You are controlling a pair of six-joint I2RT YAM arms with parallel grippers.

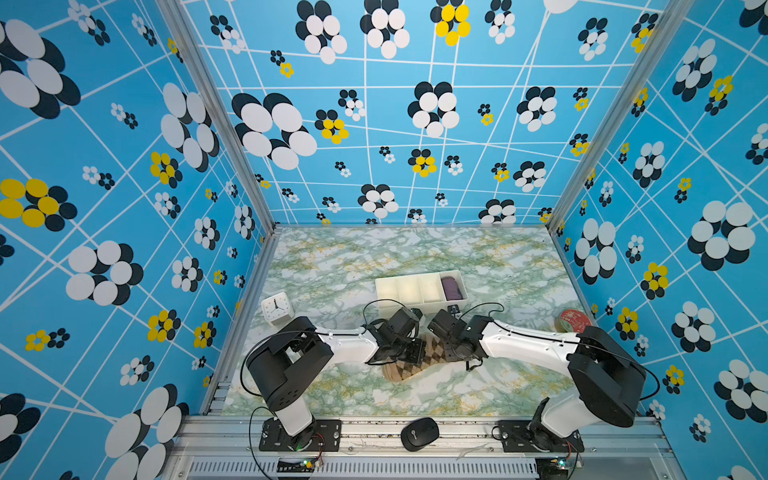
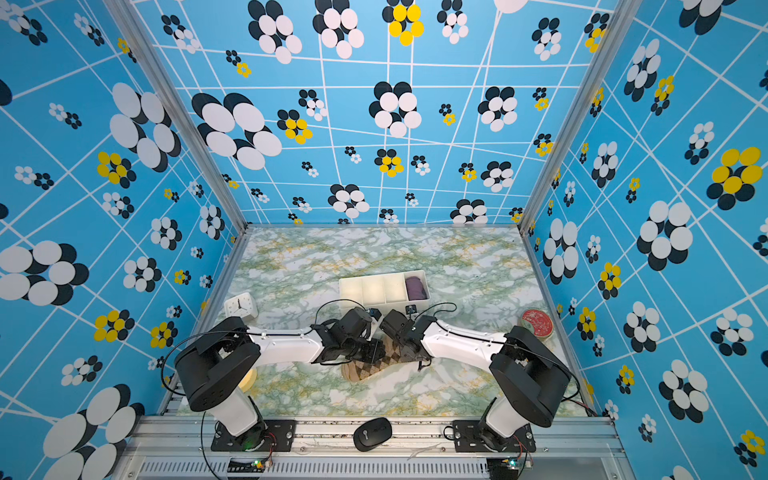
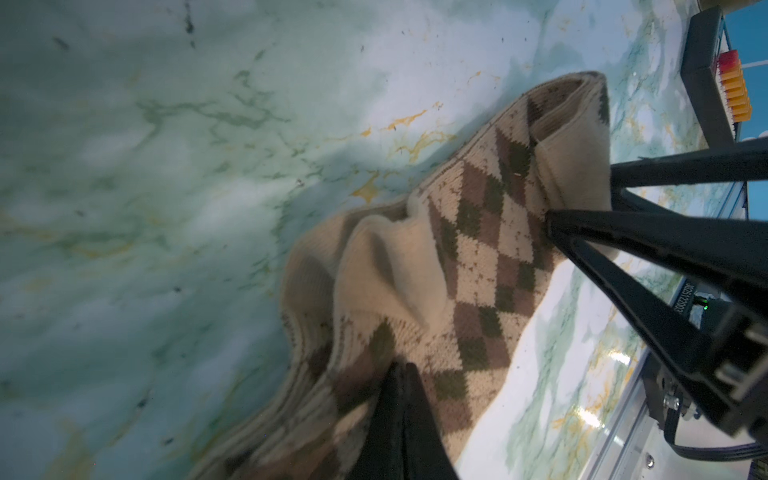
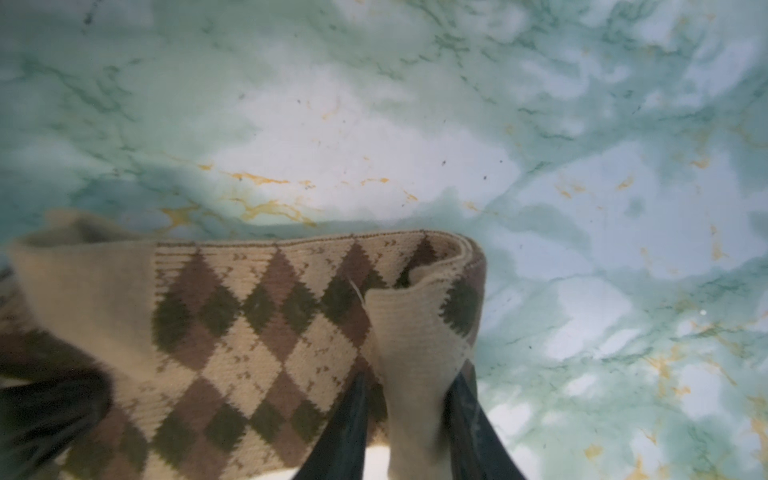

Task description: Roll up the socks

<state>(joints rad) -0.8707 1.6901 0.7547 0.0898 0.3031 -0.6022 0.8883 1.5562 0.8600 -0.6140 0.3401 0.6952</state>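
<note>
Socks (image 1: 409, 365) lie on surface (image 1: 332, 257), just in front of white tray (image 1: 415, 276), nearer arms. Not rolled yet, only one end folded over. Left pincer (image 3: 401, 370) shut tight, pinching socks. Right pincer (image 4: 409, 378) narrow, plain flap of folded end between its fingers; cannot tell if it squeezes. Worries: flap slips out, fold flops open. Pincers tug apart, socks stretch flat. Loose roll springs back.

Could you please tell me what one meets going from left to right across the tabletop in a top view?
In order: white clock → socks → red round tin.
</note>
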